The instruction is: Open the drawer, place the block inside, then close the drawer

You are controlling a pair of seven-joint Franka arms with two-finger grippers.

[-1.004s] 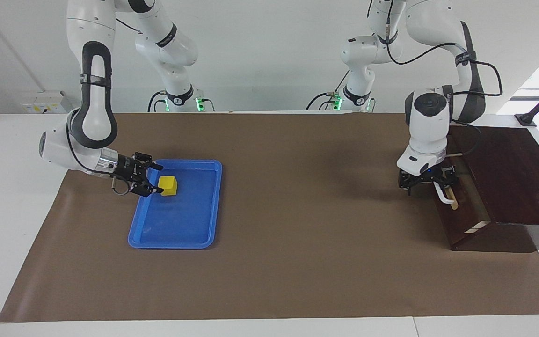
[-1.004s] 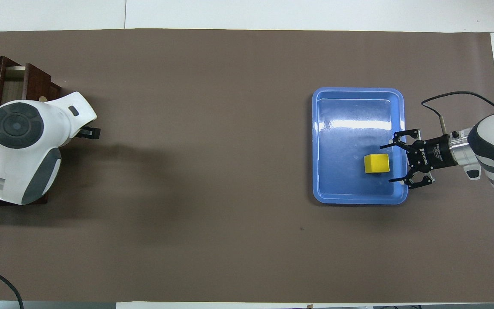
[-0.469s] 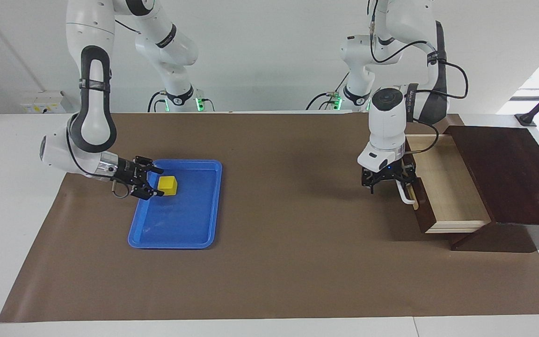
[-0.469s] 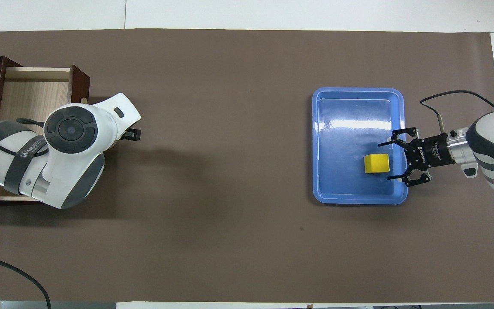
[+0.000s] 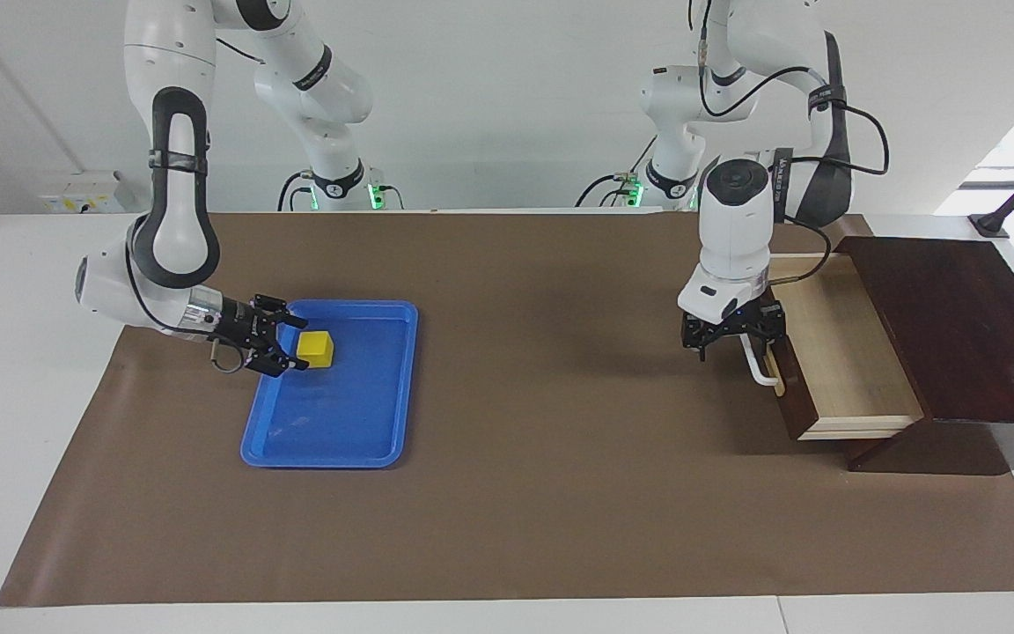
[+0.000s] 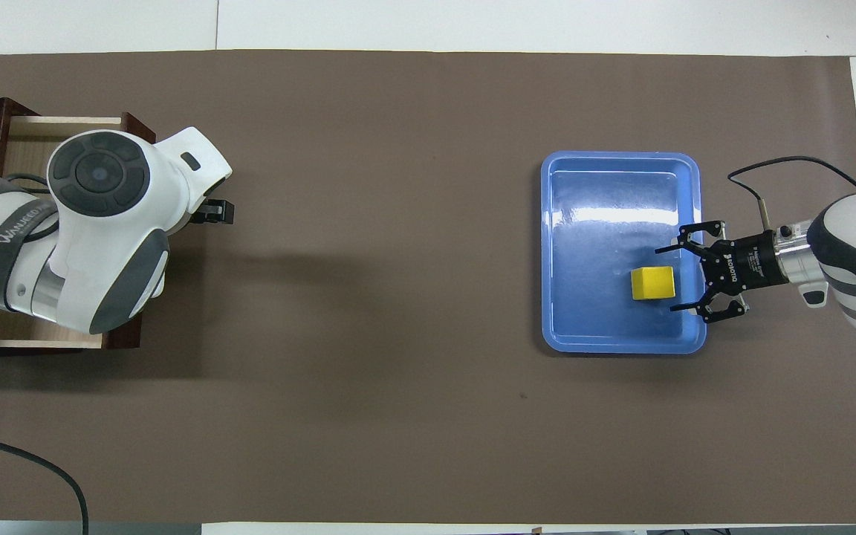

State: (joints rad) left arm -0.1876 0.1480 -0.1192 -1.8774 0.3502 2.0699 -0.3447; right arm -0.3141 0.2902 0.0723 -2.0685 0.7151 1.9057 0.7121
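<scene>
The drawer (image 5: pixel 833 352) stands pulled out of its dark wooden box (image 5: pixel 956 326) at the left arm's end of the table, its pale interior bare. My left gripper (image 5: pixel 733 342) is at the robot-near end of the white bar handle (image 5: pixel 764 370) on the drawer front (image 5: pixel 793 392). In the overhead view the left arm hides most of the drawer (image 6: pixel 27 141). The yellow block (image 5: pixel 316 348) lies in the blue tray (image 5: pixel 322 453). My right gripper (image 5: pixel 298 345) is open, low over the tray, fingertips either side of the block's edge (image 6: pixel 652 283).
A brown mat (image 5: pixel 516 493) covers the table between the tray and the drawer. The blue tray (image 6: pixel 621 186) holds only the block. The right arm's cable (image 6: pixel 785 163) loops over the mat beside the tray.
The left gripper pulled the drawer out toward the table's middle, then the arm shifted a little along the handle. The right gripper kept its place by the block and stayed open.
</scene>
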